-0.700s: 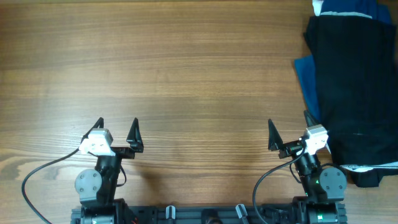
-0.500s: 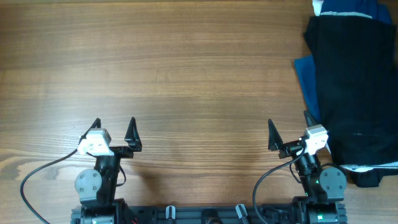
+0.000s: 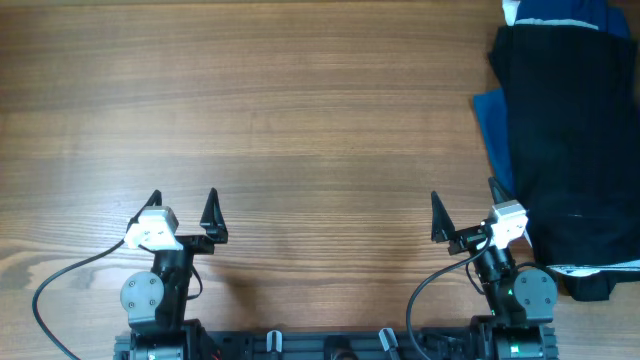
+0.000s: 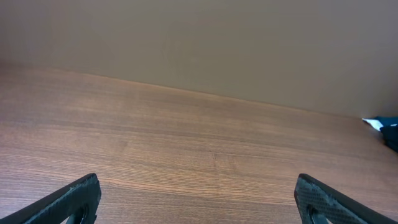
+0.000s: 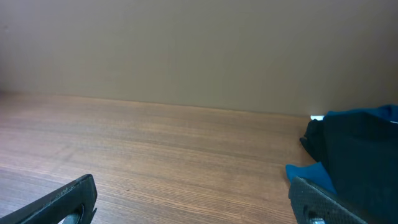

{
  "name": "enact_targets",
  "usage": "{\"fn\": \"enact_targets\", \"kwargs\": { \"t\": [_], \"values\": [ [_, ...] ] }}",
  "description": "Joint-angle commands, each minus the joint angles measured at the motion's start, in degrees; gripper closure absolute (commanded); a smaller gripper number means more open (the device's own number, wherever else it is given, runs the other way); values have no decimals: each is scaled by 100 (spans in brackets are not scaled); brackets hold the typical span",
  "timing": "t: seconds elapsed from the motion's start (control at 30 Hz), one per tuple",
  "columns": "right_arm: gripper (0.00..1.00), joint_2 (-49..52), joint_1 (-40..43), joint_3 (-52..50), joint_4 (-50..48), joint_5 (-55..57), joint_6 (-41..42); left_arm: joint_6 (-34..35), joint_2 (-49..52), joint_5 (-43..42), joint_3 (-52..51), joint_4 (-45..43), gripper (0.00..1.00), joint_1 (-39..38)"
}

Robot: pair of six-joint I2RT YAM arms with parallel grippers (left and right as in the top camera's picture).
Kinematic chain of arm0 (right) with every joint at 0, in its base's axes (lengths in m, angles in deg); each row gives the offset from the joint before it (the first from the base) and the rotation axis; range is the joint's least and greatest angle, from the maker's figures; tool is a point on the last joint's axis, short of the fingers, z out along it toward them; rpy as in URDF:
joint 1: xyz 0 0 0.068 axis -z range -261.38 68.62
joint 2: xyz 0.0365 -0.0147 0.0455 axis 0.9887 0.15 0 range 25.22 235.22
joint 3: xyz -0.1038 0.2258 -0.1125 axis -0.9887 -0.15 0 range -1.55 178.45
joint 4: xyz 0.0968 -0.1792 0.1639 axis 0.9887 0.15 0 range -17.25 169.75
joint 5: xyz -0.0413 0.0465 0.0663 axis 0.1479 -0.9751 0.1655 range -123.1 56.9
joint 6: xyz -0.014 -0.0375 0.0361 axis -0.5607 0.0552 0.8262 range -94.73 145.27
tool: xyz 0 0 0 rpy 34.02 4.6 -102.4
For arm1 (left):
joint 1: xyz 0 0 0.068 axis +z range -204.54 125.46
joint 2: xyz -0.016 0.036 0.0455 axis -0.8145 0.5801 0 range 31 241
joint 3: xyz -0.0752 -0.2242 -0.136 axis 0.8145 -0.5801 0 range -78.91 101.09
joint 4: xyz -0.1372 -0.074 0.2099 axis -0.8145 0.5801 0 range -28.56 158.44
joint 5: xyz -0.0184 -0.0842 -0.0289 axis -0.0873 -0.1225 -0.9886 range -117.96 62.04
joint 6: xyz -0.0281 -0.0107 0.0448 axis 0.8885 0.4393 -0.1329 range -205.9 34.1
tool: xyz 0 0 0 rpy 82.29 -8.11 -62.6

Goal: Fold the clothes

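A pile of clothes lies at the table's right edge: black cloth [image 3: 570, 150] on top, blue cloth [image 3: 492, 125] sticking out under its left side, a pale strip at the near end. In the right wrist view the black cloth [image 5: 360, 149] and the blue corner [image 5: 308, 174] lie at the right. My left gripper [image 3: 182, 205] is open and empty near the front left. My right gripper [image 3: 463, 208] is open and empty near the front right, its right finger close beside the pile. Both sets of jaws stand wide apart over bare wood.
The wooden table [image 3: 300, 120] fills the overhead view. The arm bases and cables sit along the front edge. A beige wall [image 4: 199, 37] stands behind the table's far edge. A white tag [image 3: 512, 10] shows at the pile's far end.
The left gripper has shifted very slightly left. The right arm and the clothes have not moved.
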Motion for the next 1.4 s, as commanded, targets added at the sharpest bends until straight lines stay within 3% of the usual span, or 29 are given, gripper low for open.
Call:
{"fn": "enact_targets", "kwargs": {
  "t": [0.0, 0.97, 1.1, 1.37],
  "values": [
    [0, 13, -2, -7, -15, 55, 85, -109, -42, 90, -24, 22, 0, 33],
    [0, 13, -2, -7, -15, 55, 87, -109, -42, 90, -24, 22, 0, 33],
    [0, 13, -2, -7, -35, 380, -518, -109, -42, 90, -24, 22, 0, 33],
    [0, 13, -2, -7, -479, 452, -498, -109, -42, 90, -24, 17, 0, 33]
  ]
}}
